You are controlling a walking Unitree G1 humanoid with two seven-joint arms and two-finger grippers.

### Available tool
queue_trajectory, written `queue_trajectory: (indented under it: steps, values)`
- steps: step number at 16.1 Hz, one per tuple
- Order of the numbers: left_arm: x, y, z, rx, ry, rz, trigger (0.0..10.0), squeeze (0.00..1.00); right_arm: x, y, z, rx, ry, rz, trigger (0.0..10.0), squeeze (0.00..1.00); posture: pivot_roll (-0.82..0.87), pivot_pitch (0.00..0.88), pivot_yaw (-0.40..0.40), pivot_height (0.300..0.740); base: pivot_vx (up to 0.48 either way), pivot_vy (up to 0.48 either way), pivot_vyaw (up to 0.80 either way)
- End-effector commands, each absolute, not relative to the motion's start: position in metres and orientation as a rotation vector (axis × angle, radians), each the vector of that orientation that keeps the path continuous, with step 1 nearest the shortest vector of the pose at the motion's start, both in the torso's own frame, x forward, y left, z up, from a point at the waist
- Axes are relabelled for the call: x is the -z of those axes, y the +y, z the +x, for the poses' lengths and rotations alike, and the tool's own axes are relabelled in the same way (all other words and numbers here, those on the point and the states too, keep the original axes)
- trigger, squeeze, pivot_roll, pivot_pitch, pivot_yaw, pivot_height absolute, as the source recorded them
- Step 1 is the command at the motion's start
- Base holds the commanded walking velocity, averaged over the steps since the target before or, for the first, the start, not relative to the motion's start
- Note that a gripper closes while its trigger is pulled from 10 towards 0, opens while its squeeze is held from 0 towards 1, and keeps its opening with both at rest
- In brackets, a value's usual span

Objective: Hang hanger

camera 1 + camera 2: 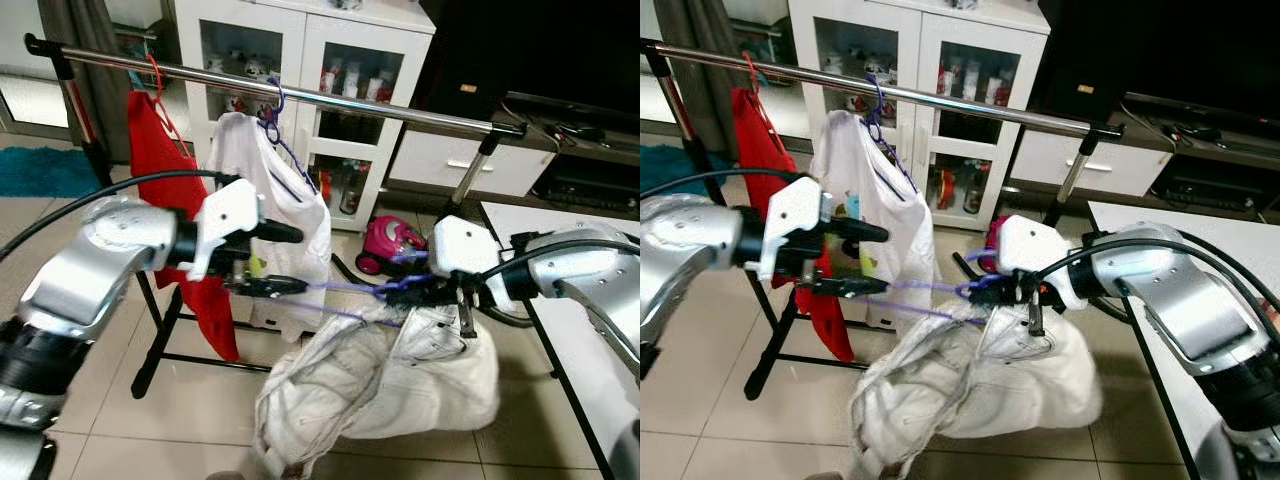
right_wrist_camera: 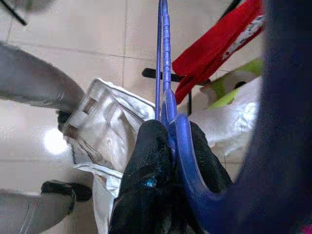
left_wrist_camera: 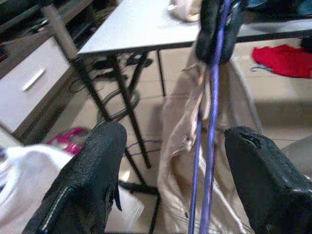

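Right gripper point(image 2: 168, 161) clamped on purple hanger point(image 1: 340, 290) bearing white trousers point(image 1: 400, 380); left gripper point(image 1: 285, 260) spread wide around hanger's end.

Two grippers, left point(image 1: 287, 259) and right point(image 1: 415, 288), sharing one purple hanger point(image 1: 340, 291); one white garment point(image 1: 380, 375) hanging from it. Two garments hanging on one rail point(image 1: 300, 93): one red shirt point(image 1: 160, 150), one white shirt point(image 1: 285, 215).
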State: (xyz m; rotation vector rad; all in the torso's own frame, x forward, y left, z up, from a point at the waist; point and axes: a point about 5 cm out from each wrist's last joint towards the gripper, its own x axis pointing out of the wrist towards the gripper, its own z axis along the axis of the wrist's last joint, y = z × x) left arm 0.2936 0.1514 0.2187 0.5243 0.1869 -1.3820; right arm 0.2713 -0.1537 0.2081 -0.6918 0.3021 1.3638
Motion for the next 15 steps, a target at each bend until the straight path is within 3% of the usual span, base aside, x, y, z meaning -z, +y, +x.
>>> queue_trajectory:
  steps: [1,2,3,11,12,13,14,15]
  values:
    - [-0.219,0.145,0.294,1.42,0.178,0.523,9.1,0.0,-0.219,-0.156,0.273,-1.356,0.269,-0.75,0.0,0.0,0.09,0.0,-0.138,0.74,0.0,0.0,0.0]
    - [-0.213,0.137,0.295,1.443,0.176,0.496,2.1,0.0,-0.22,-0.155,0.274,-1.373,0.273,-0.767,0.0,0.0,0.09,0.0,-0.139,0.74,0.0,0.0,0.0]
    - [-0.211,0.134,0.297,1.45,0.174,0.492,0.0,0.0,-0.22,-0.154,0.274,-1.38,0.275,-0.774,0.0,0.0,0.08,0.0,-0.14,0.74,0.0,0.0,0.0]
    - [-0.187,0.118,0.293,1.529,0.221,0.526,0.0,0.0,-0.221,-0.148,0.28,-1.429,0.273,-0.84,0.0,0.0,0.09,0.0,-0.154,0.74,0.0,0.0,0.0]
    - [-0.186,0.114,0.292,1.549,0.217,0.506,1.4,0.0,-0.221,-0.146,0.281,-1.437,0.271,-0.847,0.0,0.0,0.09,0.0,-0.154,0.74,0.0,0.0,0.0]
    - [-0.189,0.112,0.292,1.541,0.2,0.477,4.0,0.0,-0.221,-0.146,0.281,-1.439,0.271,-0.85,0.0,0.0,0.09,0.0,-0.154,0.74,0.0,0.0,0.0]
    - [-0.196,0.109,0.296,1.501,0.158,0.389,10.0,0.0,-0.222,-0.146,0.281,-1.441,0.27,-0.853,0.0,0.0,0.09,0.0,-0.154,0.74,0.0,0.0,0.0]
    - [-0.197,0.108,0.297,1.495,0.153,0.375,10.0,0.0,-0.222,-0.146,0.281,-1.441,0.27,-0.853,0.0,0.0,0.09,0.0,-0.154,0.74,0.0,0.0,0.0]
